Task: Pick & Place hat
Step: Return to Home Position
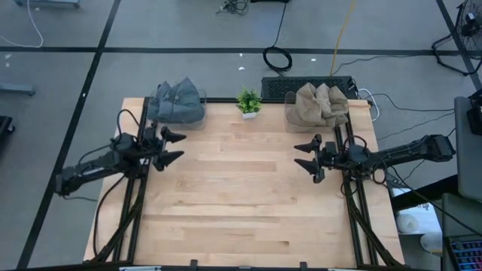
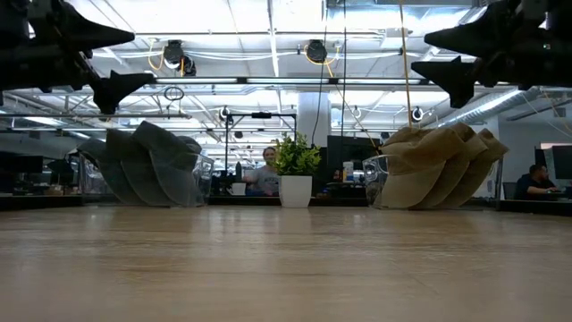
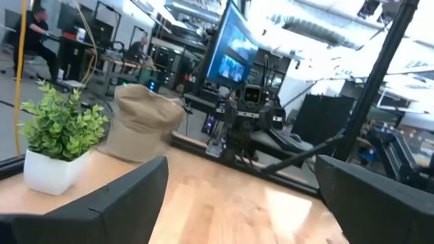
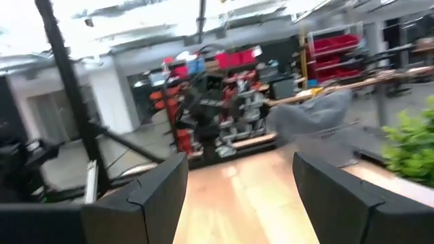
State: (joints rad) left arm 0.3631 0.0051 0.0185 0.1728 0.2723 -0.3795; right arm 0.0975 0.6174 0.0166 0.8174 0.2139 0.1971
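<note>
A heap of blue caps [image 1: 177,104] is seen packed into the left transparent bin [image 1: 202,96] at the far-left corner of the wooden counter [image 1: 241,211], w/ the folded crowns leaning together and rising above the bin's rim. A matching heap of tan caps [image 1: 322,104] is held in the right transparent bin [image 1: 288,102] at the far-right corner, and a small potted plant [image 1: 249,102] in a white pot is set between the two bins at the counter's far edge. The left pincer [image 1: 179,147] is held above the counter's left side, just in front of the blue caps' bin, pointing toward the centre. Its fingers are spread wide and nothing is gripped. The right pincer [image 1: 300,155] is held opposite, above the right side and in front of the tan caps' bin, also aimed inward. It is only partly open and empty. From counter level both pincers are shown raised clear of the surface, approx. above bin height. No cap is seen on the bare wood between the arms. In the room beyond, one person [image 2: 265,170] is seated behind the plant and another person [image 2: 536,179] is seated at far right.
</note>
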